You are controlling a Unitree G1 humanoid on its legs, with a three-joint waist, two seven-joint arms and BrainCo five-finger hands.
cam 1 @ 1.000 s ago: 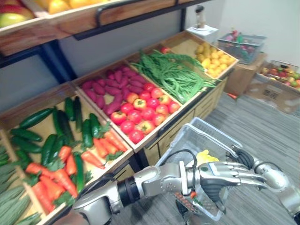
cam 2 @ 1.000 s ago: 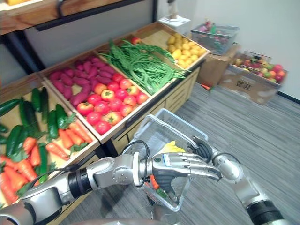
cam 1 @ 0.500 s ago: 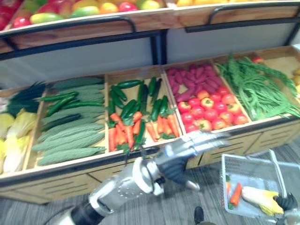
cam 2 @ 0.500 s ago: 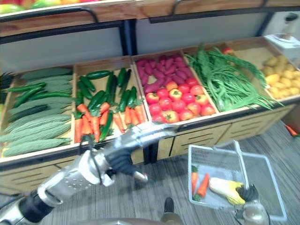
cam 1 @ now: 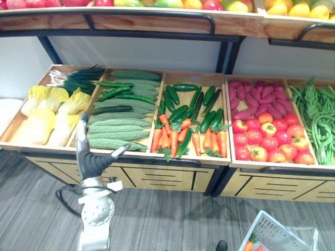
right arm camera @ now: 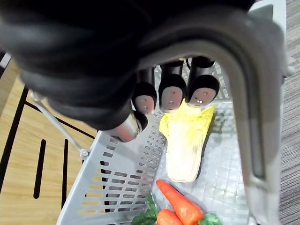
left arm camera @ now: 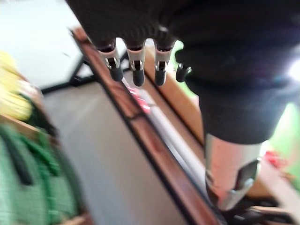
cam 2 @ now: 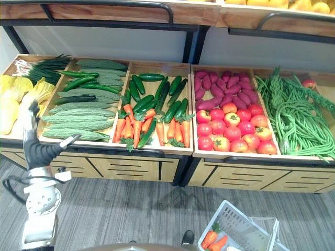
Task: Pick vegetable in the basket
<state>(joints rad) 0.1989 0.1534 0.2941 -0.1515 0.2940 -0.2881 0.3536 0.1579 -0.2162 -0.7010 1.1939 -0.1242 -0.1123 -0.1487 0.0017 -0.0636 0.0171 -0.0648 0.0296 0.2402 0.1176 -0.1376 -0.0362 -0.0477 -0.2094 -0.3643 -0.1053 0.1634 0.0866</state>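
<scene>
The left robot hand, released and empty, hovers just before the bitter gourds. The right robot hand is clenched round the handle of the basket, which holds a cabbage and carrots. If the basket tilts during the reach, they could spill.

Grocery shop, wooden produce bins, tomatoes, carrots, shopping basket

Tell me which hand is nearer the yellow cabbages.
Left. The left hand is raised by the yellow cabbages; the right hand grips the basket handle, far to the right.
</scene>
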